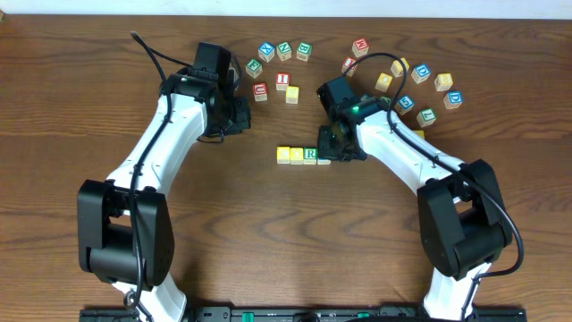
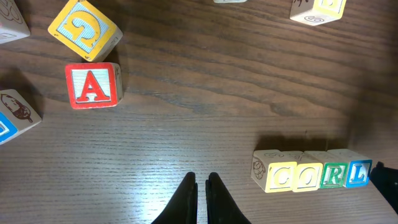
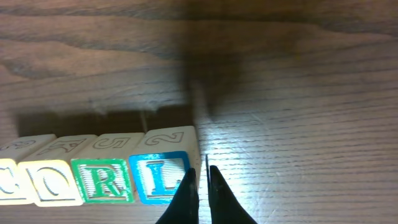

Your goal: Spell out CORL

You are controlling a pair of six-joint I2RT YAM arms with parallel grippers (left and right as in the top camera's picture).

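Four letter blocks stand in a row reading C, O, R, L: yellow C (image 2: 280, 177), yellow O (image 2: 306, 177), green R (image 2: 332, 175) and blue L (image 2: 359, 172). The row shows from overhead (image 1: 302, 155) with the L end under my right gripper. In the right wrist view the R (image 3: 102, 181) and L (image 3: 158, 177) are close below. My right gripper (image 3: 201, 174) is shut and empty, at the right edge of the L block. My left gripper (image 2: 202, 182) is shut and empty over bare table, left of the row.
A red A block (image 2: 93, 85) and a yellow block (image 2: 84, 29) lie up left of my left gripper. Loose blocks cluster at the back centre (image 1: 282, 63) and back right (image 1: 420, 85) of the wooden table (image 1: 268, 233).
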